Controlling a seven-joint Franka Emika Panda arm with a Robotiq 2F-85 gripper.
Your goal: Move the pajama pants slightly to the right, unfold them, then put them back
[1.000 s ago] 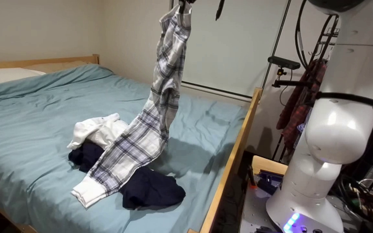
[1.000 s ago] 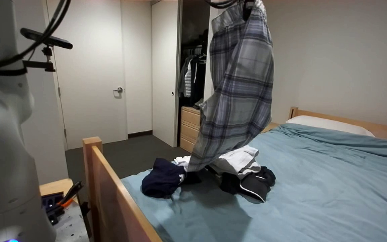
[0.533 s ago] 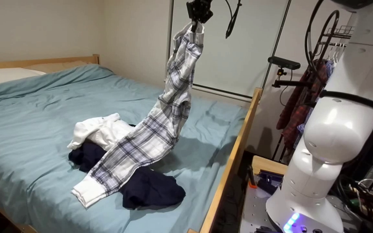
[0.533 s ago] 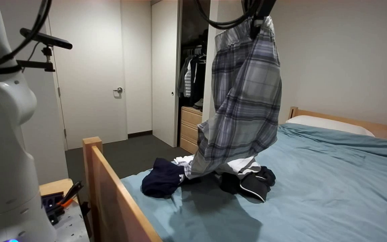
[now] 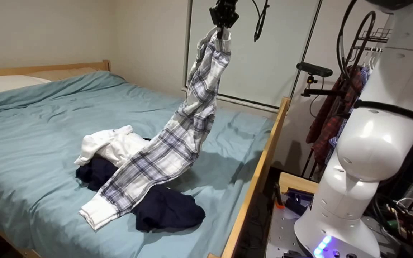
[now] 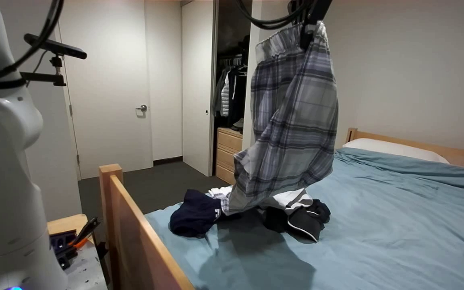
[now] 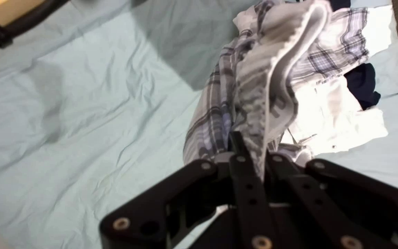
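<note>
The white-and-grey plaid pajama pants [image 5: 201,89] hang by their elastic waistband from my gripper [image 5: 220,34], which is shut on it well above the bed. In an exterior view their lower leg slopes down, its white cuff [image 5: 99,211] lying on the bed's near end. The upper part of the pants [image 6: 296,112] bulges and folds, so the separate legs are hard to make out. Seen from the wrist, the waistband [image 7: 254,86] runs up between the dark fingers [image 7: 238,141] of the gripper [image 7: 254,148].
Under and beside the pants are a white garment [image 5: 109,143] and dark navy clothes [image 5: 170,208]. The bed's wooden rail [image 5: 262,172] stands between it and the robot base. A camera on a bracket [image 5: 314,70] sits near the arm.
Compared with a second ago, my gripper is lower and further right in both exterior views, with the waistband still in it. The cuff has stayed in place; the last half second shows only slight motion.
</note>
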